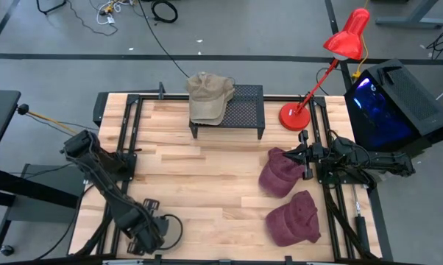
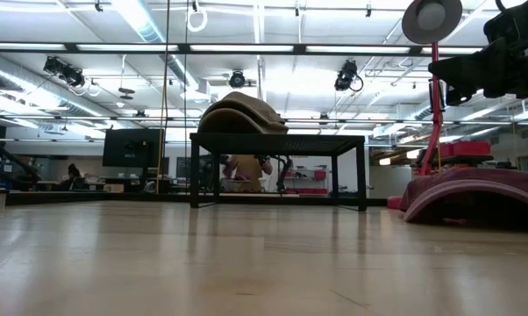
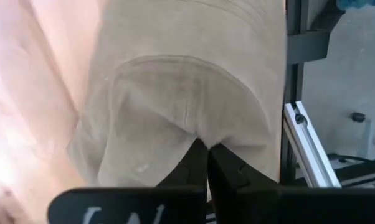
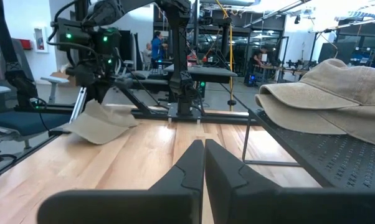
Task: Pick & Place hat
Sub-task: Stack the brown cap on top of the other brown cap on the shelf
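A tan hat [image 3: 187, 99] fills the left wrist view, and my left gripper [image 3: 207, 149] is shut on it. The right wrist view shows this hat [image 4: 100, 122] under the left arm at the table's near left corner. In the high view that arm [image 1: 144, 234] hides it. Two more tan hats [image 1: 210, 96] lie stacked on a black mesh rack [image 1: 243, 110] at the far middle. Two maroon hats [image 1: 280, 174] [image 1: 295, 218] lie on the table at the right. My right gripper [image 4: 204, 155] is shut and level at the right edge, beside the farther maroon hat. My left gripper pinches the tan hat's cloth [image 3: 203, 138] between its two fingers, which point down from above. The cloth gathers into a small fold at the fingertips. The hat hangs tilted below the gripper, and I cannot tell whether its low edge [image 4: 91, 139] touches the table.
A red desk lamp [image 1: 295, 116] stands at the far right, its head over the table's edge. A black box with a blue glow [image 1: 387, 103] sits beyond the right rail. Bare wood [image 1: 207, 191] spans the middle between the rack and the near edge.
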